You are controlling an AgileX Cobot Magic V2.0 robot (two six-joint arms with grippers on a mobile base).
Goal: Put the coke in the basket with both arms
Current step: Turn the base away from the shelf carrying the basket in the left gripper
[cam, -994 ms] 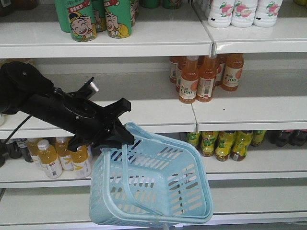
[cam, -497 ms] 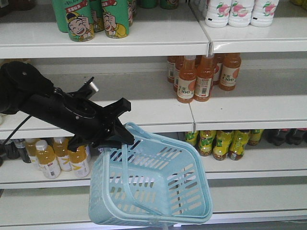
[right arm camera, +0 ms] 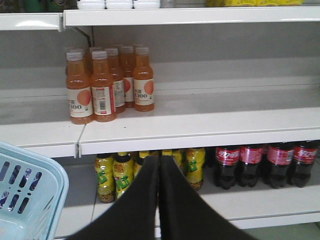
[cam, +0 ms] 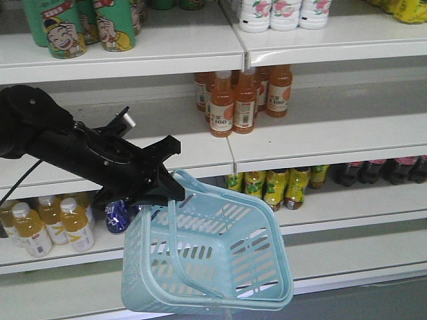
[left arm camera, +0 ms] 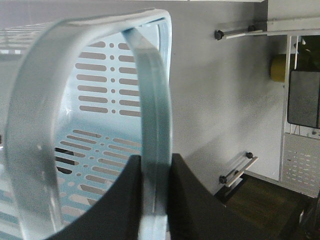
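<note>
The light blue basket [cam: 220, 257] hangs tilted in front of the shelves, with my left gripper [cam: 163, 190] shut on one swing handle [left arm camera: 150, 100]. In the left wrist view the black fingers [left arm camera: 182, 190] clamp that handle, and the slotted basket wall [left arm camera: 100, 90] lies behind. Several coke bottles [right arm camera: 250, 162] with red wraps stand on the low shelf to the right, also visible as coke bottles [cam: 393, 168] at the front view's right edge. My right gripper [right arm camera: 159, 161] is shut and empty, pointing at the low shelf left of the coke. The basket's corner [right arm camera: 25, 190] shows at lower left.
Orange-drink bottles [right arm camera: 105, 85] stand on the middle shelf, and yellow-labelled bottles [right arm camera: 117, 172] stand beside the coke. Green cans [cam: 67, 27] and white bottles [cam: 280, 13] fill the top shelf. Yellow juice bottles [cam: 40, 223] sit low left. White shelf edges [cam: 320, 150] jut forward.
The shelves and their bottles have slid left in the front view, bringing more coke bottles into sight at the right. The left arm and basket keep their place in the frame.
</note>
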